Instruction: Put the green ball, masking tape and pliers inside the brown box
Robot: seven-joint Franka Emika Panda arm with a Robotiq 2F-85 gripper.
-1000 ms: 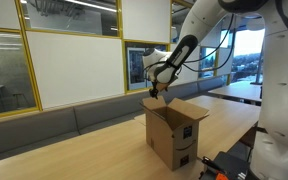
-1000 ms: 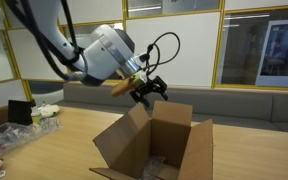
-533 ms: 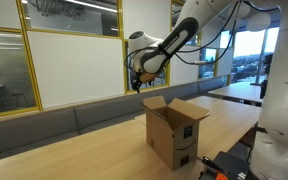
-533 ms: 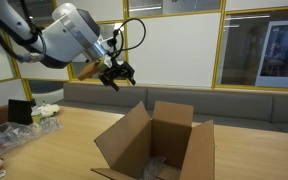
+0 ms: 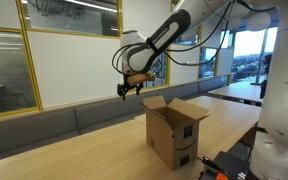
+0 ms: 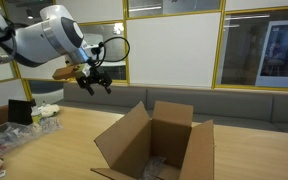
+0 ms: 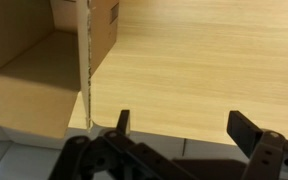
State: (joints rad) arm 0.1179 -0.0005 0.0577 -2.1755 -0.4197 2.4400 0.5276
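The brown box (image 5: 175,128) stands open on the wooden table in both exterior views (image 6: 154,146), flaps spread, with a black logo on one side. My gripper (image 5: 128,88) hangs high in the air off the box's side, also seen in an exterior view (image 6: 94,83). In the wrist view the gripper (image 7: 179,125) is open and empty over bare table, with a box flap (image 7: 24,60) at the upper left. The green ball, masking tape and pliers are not in view.
A long grey bench (image 6: 234,103) runs under glass walls behind the table. A heap of clutter with a dark item (image 6: 24,115) lies at the table's end. A second table (image 5: 239,92) stands behind the box. The robot's white base (image 5: 279,120) fills one side.
The arm has swung away from above the box opening, sideways and slightly up, now clear of the box. The gripper stays open and empty.
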